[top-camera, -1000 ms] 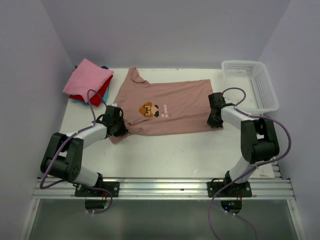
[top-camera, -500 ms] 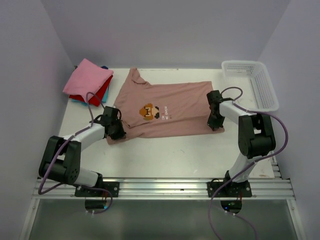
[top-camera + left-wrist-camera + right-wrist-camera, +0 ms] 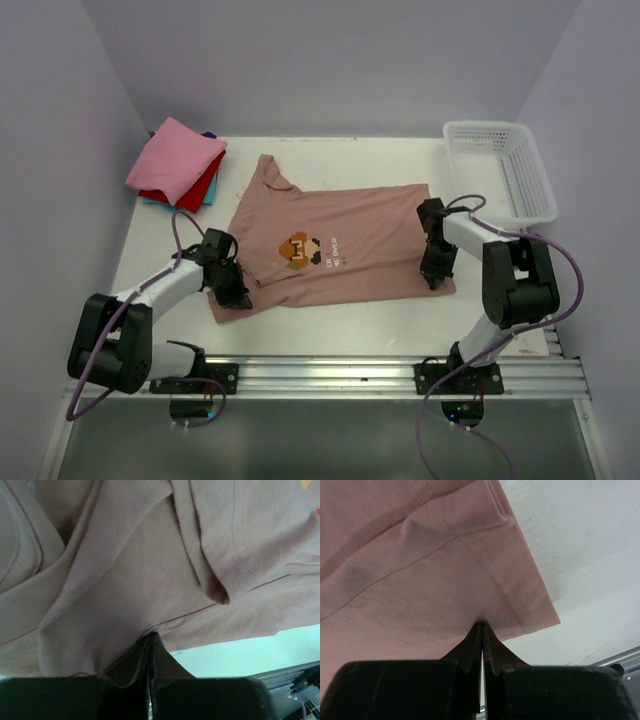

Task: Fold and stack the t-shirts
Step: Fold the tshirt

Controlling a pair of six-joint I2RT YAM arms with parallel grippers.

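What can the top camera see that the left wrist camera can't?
Only the top view shows the folded shirts, the white basket and the right gripper. Only the left wrist view shows the cloth's wrinkles and the stitched hem up close. Both show the dusty-pink t-shirt and the left gripper, shut on the shirt's near edge.

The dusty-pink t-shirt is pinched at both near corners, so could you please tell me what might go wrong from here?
1. The right fingers seem to bite only the very hem of the dusty-pink t-shirt, so the cloth may slip out when lifted.
2. Next to the left fingers the cloth is bunched into loose folds, with a flap doubled over. Folding now could press those creases in and leave an uneven fold.
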